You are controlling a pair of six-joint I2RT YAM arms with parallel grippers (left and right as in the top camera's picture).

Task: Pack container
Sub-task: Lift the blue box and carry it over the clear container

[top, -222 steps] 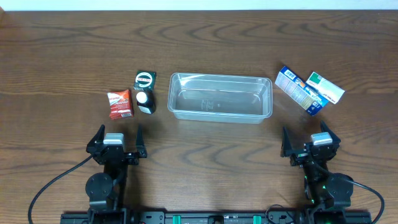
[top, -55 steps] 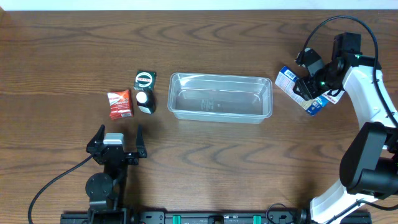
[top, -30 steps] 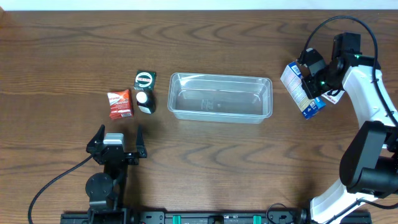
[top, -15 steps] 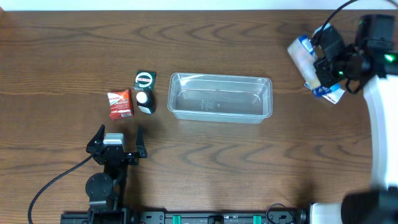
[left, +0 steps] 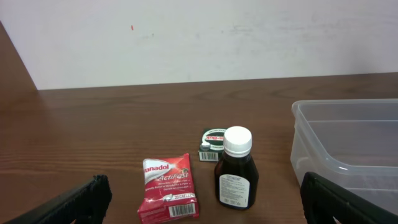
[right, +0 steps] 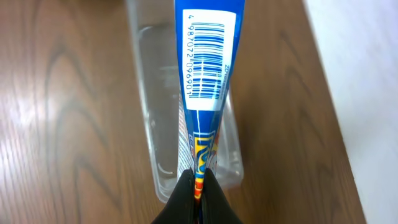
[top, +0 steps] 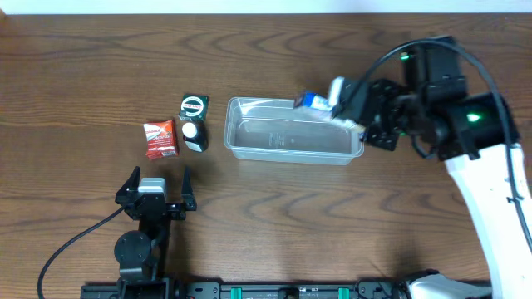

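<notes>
We see wood table (top: 266, 241) under both grippers. Clear container (top: 274, 139) sits below and ahead of our right gripper (right: 199, 185), which is clamped on blue barcoded carton (right: 208, 56). Our left gripper (top: 159, 178) is spread wide and empty, with brown bottle (left: 236, 168) ahead.

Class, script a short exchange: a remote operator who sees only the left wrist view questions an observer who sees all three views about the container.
Operator: I see only the left end of the container. Anything over it?
Observer: Yes, a blue box hangs above its right part.
Operator: What holds it?
Observer: The right gripper, shut on the box's thin edge.
Operator: Anything inside yet?
Observer: Overhead, the floor not hidden by the box is bare.
</notes>
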